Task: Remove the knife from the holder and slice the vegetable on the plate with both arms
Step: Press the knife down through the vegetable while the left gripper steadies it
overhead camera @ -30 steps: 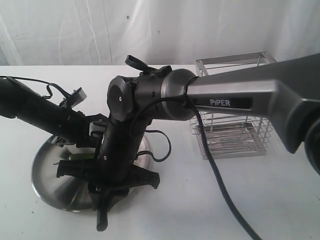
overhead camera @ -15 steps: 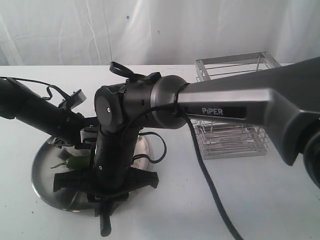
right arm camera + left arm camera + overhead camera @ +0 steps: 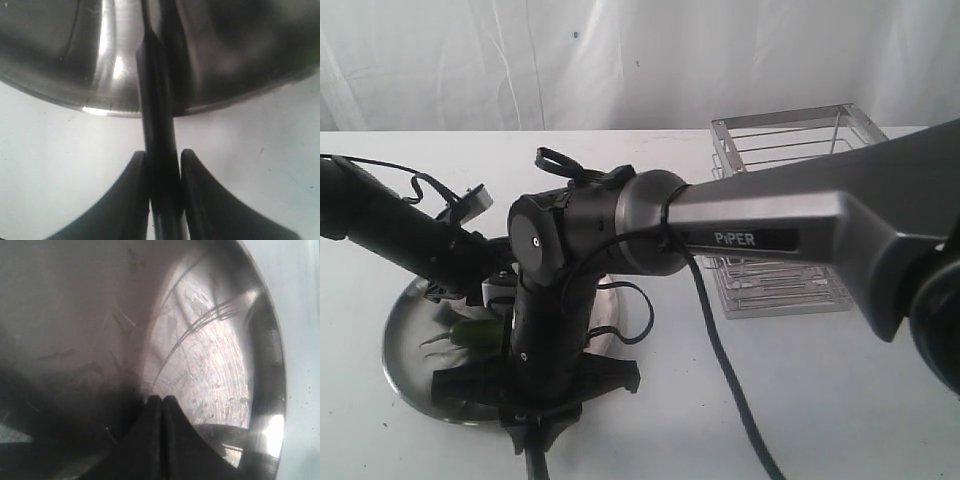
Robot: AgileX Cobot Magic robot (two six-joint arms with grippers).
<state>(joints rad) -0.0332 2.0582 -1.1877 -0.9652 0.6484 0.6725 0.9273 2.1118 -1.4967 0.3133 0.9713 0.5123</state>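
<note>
White table (image 3: 840, 400), vegetable (image 3: 478, 333) on plate (image 3: 405, 335)

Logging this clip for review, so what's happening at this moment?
Both arms are over the plate. The right end effector is clamped on the knife by its black handle, with the blade reaching over the plate. The left end effector is shut, low over the plate beside the green vegetable. The wire holder stands apart on the table.

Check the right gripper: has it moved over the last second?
Yes. The right gripper, shut on the knife, has dropped lower toward the near rim of the plate, which has stayed put.
</note>
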